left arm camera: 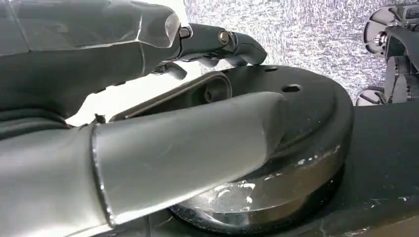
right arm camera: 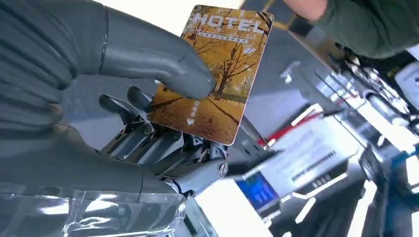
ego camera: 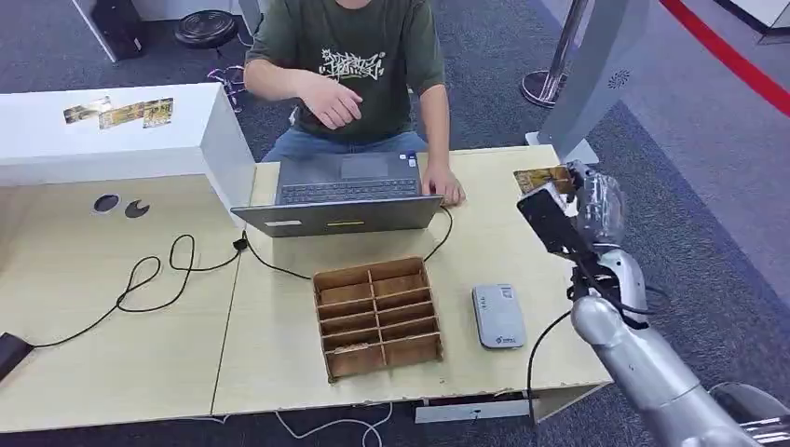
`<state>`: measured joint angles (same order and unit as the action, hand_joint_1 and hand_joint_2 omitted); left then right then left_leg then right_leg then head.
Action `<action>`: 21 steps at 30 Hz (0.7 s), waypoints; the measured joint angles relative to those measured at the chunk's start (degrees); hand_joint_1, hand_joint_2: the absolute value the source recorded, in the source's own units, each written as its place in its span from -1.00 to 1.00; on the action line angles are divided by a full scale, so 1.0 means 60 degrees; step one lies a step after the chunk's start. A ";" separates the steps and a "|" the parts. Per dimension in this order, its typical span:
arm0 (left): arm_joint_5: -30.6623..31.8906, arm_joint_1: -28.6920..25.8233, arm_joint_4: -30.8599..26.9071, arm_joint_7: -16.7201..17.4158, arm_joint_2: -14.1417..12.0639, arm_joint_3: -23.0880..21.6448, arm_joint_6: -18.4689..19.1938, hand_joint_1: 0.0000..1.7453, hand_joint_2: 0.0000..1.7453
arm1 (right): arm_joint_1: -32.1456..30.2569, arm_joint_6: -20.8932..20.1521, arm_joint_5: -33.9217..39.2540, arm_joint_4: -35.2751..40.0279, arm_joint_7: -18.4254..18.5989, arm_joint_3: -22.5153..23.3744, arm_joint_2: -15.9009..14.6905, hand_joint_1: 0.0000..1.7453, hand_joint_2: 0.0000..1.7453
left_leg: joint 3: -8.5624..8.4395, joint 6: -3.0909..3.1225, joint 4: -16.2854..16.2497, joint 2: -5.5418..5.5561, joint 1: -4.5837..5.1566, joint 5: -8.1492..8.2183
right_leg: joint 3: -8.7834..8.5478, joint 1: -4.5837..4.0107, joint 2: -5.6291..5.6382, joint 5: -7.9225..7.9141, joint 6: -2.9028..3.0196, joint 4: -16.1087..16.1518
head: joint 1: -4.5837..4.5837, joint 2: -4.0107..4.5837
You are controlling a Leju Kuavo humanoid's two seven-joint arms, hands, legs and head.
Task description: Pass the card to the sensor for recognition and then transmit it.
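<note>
Right hand [ego camera: 585, 207] raised at table's 2 o'clock corner, hotel key card [right arm camera: 212, 74] pinched under thumb. Sensing step pending; next: lower card to grey card reader [ego camera: 497, 317], toward 7 o'clock.

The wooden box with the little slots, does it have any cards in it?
No, the wooden box on the table has bare compartments, and the card is held in the robot's right hand.
</note>
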<state>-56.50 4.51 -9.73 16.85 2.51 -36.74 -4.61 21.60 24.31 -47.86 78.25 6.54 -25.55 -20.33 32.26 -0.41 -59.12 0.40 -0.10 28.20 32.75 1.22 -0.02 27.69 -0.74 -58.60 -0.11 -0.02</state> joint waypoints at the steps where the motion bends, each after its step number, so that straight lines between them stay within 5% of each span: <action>1: 0.0018 0.0003 0.0000 0.0000 0.0000 -0.0029 0.0004 -1.00 -1.00 | 0.0066 0.0076 -0.0316 -0.0026 0.0062 0.0000 0.0099 1.00 1.00 | 0.0000 0.0000 0.0000 0.0000 0.0000 0.0000 | 0.0000 0.0001 0.0000 0.0000 0.0000 0.0001 | -0.0004 0.0000; 11: 0.0073 0.0024 0.0000 0.0018 0.0007 -0.0190 0.0011 -1.00 -1.00 | 0.0333 0.0776 -0.2811 -0.0314 0.0550 0.0128 0.0769 1.00 1.00 | 0.0002 0.0000 0.0000 0.0003 0.0001 0.0000 | 0.0005 0.0003 -0.0002 0.0000 0.0000 0.0002 | -0.0004 0.0000; 16: 0.0106 0.0049 0.0000 0.0047 0.0029 -0.0244 -0.0007 -1.00 -1.00 | 0.0261 0.1949 -0.5676 -0.0434 0.1228 0.0383 0.1014 1.00 1.00 | 0.0007 0.0000 0.0000 0.0000 0.0001 0.0000 | 0.0010 0.0002 0.0001 0.0000 0.0000 0.0001 | 0.0000 0.0000; 21: 0.0248 0.0124 0.0000 0.0128 0.0036 -0.0496 -0.0011 -1.00 -1.00 | 0.0367 0.2007 -0.6927 -0.0704 0.1329 0.0696 0.1469 1.00 1.00 | 0.0011 -0.0004 0.0000 0.0003 0.0001 -0.0005 | 0.0011 0.0001 -0.0001 -0.0001 0.0001 -0.0003 | -0.0004 0.0000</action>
<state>-55.01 5.26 -9.73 17.62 2.73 -39.72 -4.68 23.80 36.35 -89.42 74.03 14.51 -21.38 -11.52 32.33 -0.44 -59.12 0.42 -0.09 28.17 32.81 1.23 -0.03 27.68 -0.74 -58.62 -0.13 -0.02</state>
